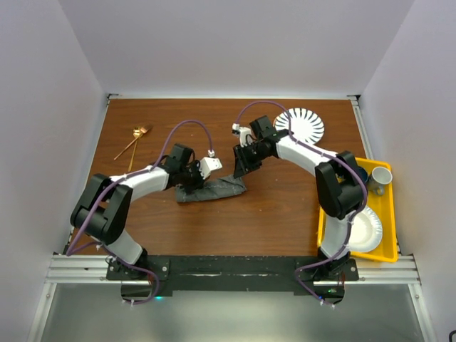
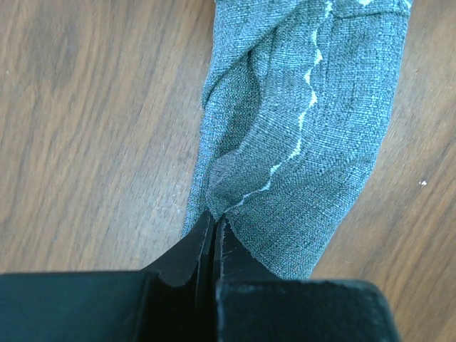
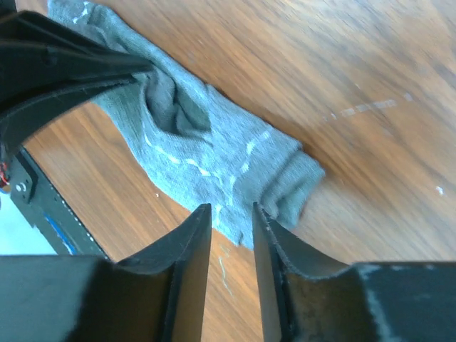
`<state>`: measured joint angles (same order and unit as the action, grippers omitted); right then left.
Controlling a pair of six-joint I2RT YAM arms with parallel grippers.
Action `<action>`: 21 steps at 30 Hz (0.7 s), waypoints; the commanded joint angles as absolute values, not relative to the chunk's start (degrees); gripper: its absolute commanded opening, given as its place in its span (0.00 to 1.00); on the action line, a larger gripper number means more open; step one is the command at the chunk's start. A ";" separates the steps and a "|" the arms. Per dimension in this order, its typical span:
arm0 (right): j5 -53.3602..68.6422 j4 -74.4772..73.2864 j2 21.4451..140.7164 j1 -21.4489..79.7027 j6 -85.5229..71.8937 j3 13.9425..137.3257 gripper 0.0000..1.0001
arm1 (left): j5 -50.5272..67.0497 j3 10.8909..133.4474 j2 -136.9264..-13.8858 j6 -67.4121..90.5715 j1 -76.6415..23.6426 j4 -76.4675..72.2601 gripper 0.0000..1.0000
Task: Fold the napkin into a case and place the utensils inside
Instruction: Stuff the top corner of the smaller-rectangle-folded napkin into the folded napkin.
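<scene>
Napkin of dark grey woven fabric [image 1: 214, 191] lies bunched on the brown wooden counter [image 1: 278, 214]; left gripper [image 2: 214, 219] clamps one end, right gripper [image 3: 231, 214] parted, empty, just beside the other — advise holding tension, flattening squarely.

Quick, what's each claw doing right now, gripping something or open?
Left gripper: closed, pinching the napkin at its edge.
Right gripper: open, holding nothing, just above the napkin.

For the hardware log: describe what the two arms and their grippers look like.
The left arm and right arm both have white links with black joints. A purple cable loops along each. The left gripper and right gripper are matte black, tapering to narrow tips. No markings show.
</scene>
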<state>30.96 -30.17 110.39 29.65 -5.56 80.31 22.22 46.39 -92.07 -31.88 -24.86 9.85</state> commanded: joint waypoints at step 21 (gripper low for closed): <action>12.93 -2.37 94.11 46.84 19.33 60.11 0.19 | 30.23 52.03 -101.60 -24.43 -20.92 26.37 0.00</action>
